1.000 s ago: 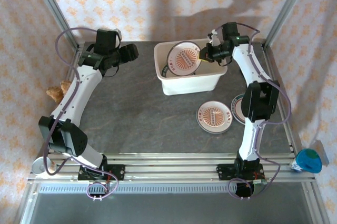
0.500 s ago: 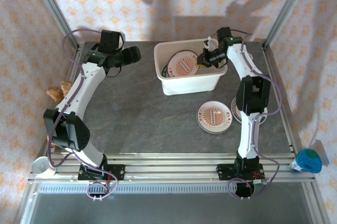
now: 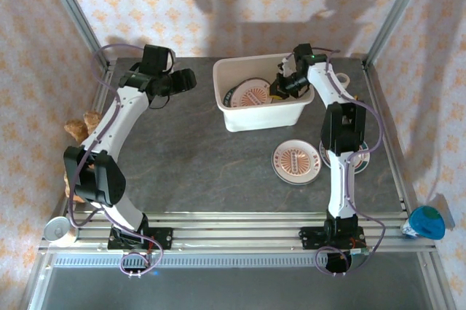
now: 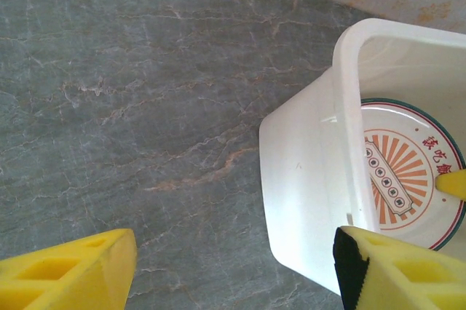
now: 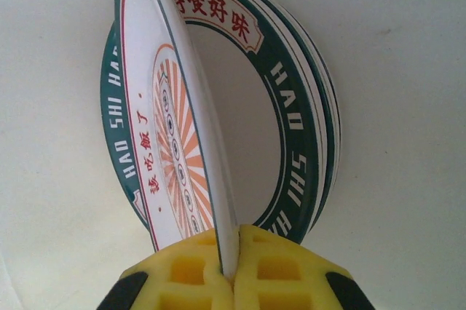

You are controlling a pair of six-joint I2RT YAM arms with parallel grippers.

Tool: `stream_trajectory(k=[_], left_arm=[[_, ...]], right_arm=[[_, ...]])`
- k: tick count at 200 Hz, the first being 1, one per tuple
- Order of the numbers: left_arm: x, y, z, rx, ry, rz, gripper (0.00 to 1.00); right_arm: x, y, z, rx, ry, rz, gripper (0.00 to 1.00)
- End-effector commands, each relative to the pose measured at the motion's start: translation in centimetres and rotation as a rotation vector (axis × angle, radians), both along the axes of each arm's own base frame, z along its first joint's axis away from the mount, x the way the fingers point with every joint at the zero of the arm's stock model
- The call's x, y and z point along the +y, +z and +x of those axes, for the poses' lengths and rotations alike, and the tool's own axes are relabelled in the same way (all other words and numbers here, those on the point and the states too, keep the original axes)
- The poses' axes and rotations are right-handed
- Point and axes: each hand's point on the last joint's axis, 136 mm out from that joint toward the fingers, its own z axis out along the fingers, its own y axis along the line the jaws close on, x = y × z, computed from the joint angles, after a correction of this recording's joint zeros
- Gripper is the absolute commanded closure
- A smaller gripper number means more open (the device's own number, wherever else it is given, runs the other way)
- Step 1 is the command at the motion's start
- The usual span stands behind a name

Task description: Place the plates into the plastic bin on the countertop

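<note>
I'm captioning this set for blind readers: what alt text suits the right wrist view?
The right gripper, yellow and shut on the rim of a plate with an orange sunburst centre, holds it edge-on in front of teal-rimmed plates stacked in the white plastic bin.

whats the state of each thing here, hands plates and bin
plastic bin, upright, holding plates
right hand, shut on held plate
held plate, on edge inside the bin
stacked plates, resting in the bin
left hand, open, empty, beside the bin
loose plate, flat on the countertop, outside the bin
</note>
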Motion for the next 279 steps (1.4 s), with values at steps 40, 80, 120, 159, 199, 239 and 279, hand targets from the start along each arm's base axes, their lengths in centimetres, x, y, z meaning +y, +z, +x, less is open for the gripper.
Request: stream_trajectory(k=[40,80,120,159,199,239,279], left_arm=[[0.1,-1.6,0.6,0.030,0.016,-0.010,0.27],[-0.1,-2.1,0.6,0.044,0.007,-0.018,0.27],[0.0,-2.8,0.6,0.061,0.021,-0.018,0.27],[-0.4,-3.3,0.5,0.069,0.012,-0.036,0.27],[-0.7,-3.6,0.2,0.072,0.001,-0.050,0.27],[-1.2,-3.6,-0.7,0.060,-0.032,-0.053,0.26],[-1.7,-3.6,-4.0,0.091,-0.117,-0.041,0.27]], right_arm=[[0.0,-1.3,0.0,0.043,0.003,-0.068,0.95],[-0.9,-1.5,0.2,0.037,-0.021,-0.123,0.73],[-1.0,-1.2,0.6,0.018,-0.030,-0.142,0.56],[-0.9,-0.5,0.6,-0.005,-0.031,-0.181,0.38],[-0.8,0.8,0.6,-0.046,-0.039,-0.212,0.26],[-2.4,3.9,1.0,-0.155,-0.104,-0.305,0.08],[-3.3,7.8,0.8,-0.273,-0.148,-0.326,0.00]])
